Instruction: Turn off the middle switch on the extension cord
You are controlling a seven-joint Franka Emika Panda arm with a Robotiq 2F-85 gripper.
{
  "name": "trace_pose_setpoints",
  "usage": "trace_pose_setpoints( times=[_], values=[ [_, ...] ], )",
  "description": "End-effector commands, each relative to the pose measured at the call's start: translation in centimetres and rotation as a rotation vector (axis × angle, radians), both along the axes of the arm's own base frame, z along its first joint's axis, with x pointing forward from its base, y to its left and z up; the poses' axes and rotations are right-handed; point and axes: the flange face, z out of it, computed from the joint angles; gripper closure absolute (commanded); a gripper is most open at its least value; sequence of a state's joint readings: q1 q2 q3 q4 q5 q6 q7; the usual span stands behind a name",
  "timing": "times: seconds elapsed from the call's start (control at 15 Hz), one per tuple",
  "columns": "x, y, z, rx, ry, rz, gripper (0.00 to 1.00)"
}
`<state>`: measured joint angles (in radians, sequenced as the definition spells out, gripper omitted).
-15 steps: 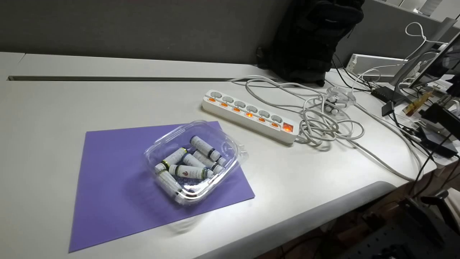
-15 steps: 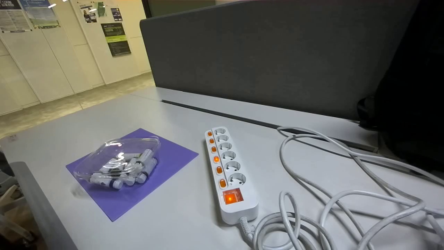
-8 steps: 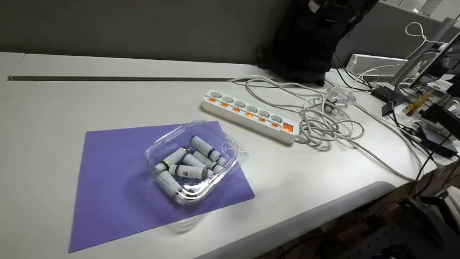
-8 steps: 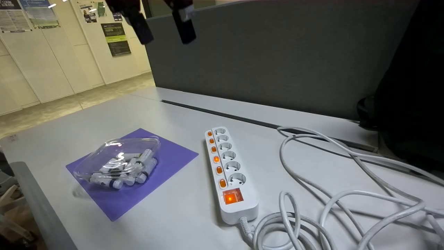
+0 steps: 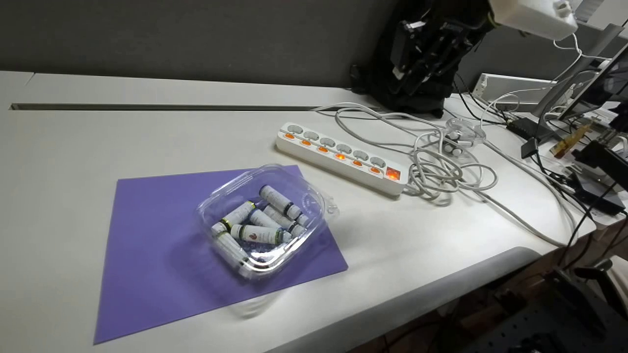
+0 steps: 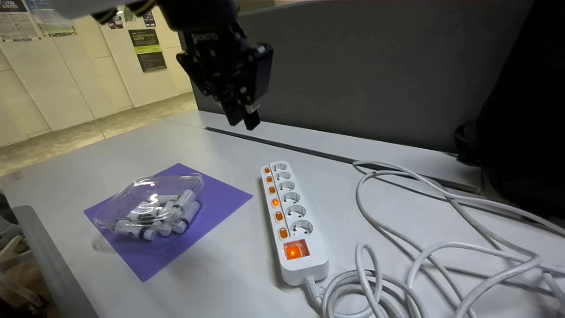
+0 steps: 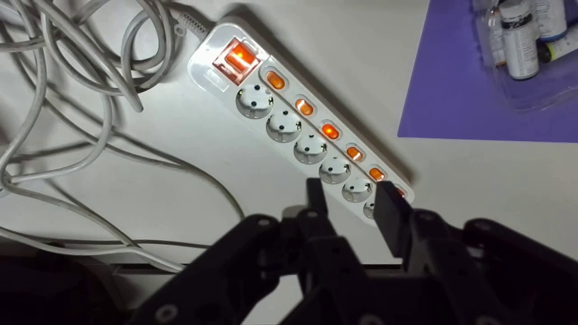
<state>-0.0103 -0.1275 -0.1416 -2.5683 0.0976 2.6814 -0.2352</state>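
Note:
The white extension cord [image 5: 338,162] lies on the table with several orange switches along one side and a larger red-orange switch [image 7: 240,56] at its cable end. Near the middle of that row, the middle switch [image 7: 330,131] glows brighter than the other small ones; its glow shows in both exterior views. My gripper [image 6: 243,123] hangs in the air above the table, over the far end of the strip and apart from it. In the wrist view the gripper [image 7: 350,183] is part-way open, with a gap between its dark pads and nothing held.
A clear plastic box [image 5: 265,220] with several small bottles sits on a purple mat [image 5: 157,245] beside the strip. Loops of grey cable [image 5: 441,166] spread from the strip's cable end. A dark partition [image 6: 375,66] and a black backpack [image 5: 382,73] stand behind.
The arm has come into view and moved down toward the table. Its fingers have drawn closer together than half a second ago. The strip, box and mat have not moved.

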Motion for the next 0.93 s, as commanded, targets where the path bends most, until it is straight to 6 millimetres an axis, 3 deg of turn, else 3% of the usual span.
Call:
trace_pose_setpoints(
  times=[0.0, 0.4, 0.47, 0.67, 0.87],
  values=[
    [2.1, 0.0, -2.1, 0.0, 0.012, -0.039, 0.96],
    [3.6, -0.9, -6.8, 0.006, 0.097, -0.054, 1.0],
    [2.5, -0.3, -5.8, -0.005, 0.077, -0.028, 0.99],
    [3.0, -0.8, -7.4, -0.006, 0.104, -0.035, 0.99],
    [3.2, -0.9, -7.3, -0.014, 0.097, -0.044, 1.0]
  ],
)
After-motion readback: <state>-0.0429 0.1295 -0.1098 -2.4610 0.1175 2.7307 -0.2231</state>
